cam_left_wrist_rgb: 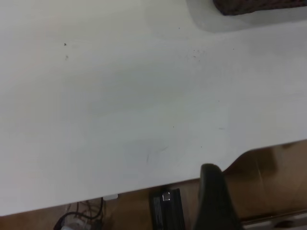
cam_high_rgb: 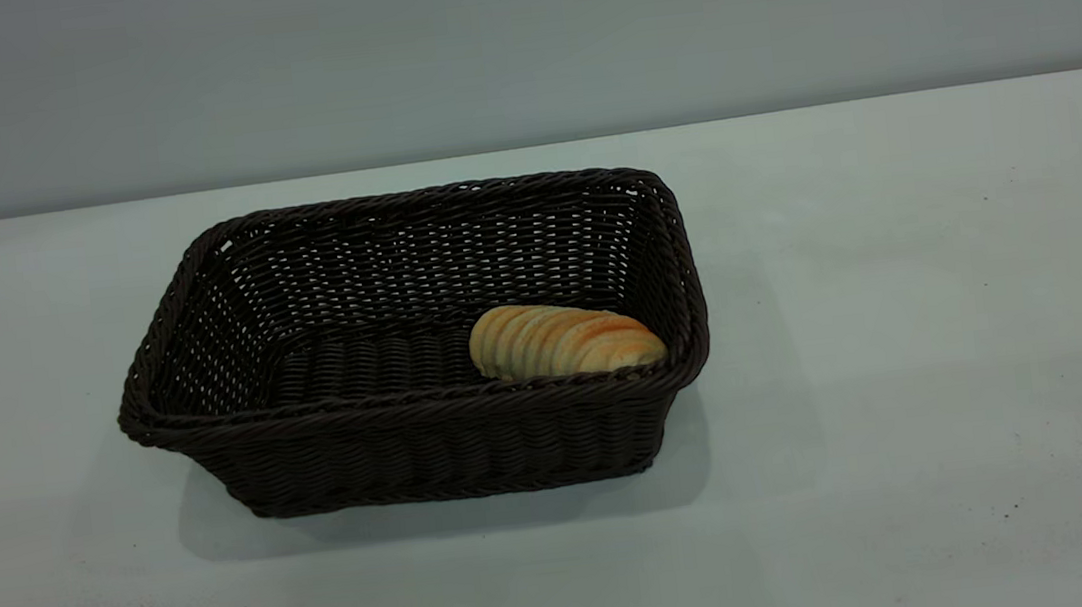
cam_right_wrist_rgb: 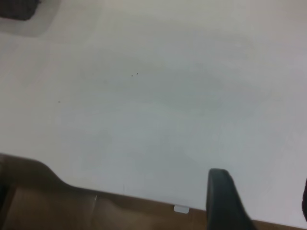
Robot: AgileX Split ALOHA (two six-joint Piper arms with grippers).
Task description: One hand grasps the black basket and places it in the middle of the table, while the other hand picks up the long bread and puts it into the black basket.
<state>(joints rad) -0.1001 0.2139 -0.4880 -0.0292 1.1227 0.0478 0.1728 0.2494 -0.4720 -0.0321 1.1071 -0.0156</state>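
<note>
White table (cam_high_rgb: 905, 325), dark woven black basket (cam_high_rgb: 415, 447), ridged golden long bread (cam_high_rgb: 560, 339) inside, left end effector open, right one part open.

You see even, soft overhead light with no glare on the table (cam_high_rgb: 903, 306). The basket (cam_high_rgb: 419, 437) casts a pale, blurred shadow (cam_high_rgb: 482, 511) toward you and to both sides in the exterior view, which is sharp. Both wrist views are softer and slightly hazy; the dark finger (cam_left_wrist_rgb: 216, 201) in each foreground is out of focus, and the basket corner (cam_left_wrist_rgb: 254, 5) is blurred.
</note>
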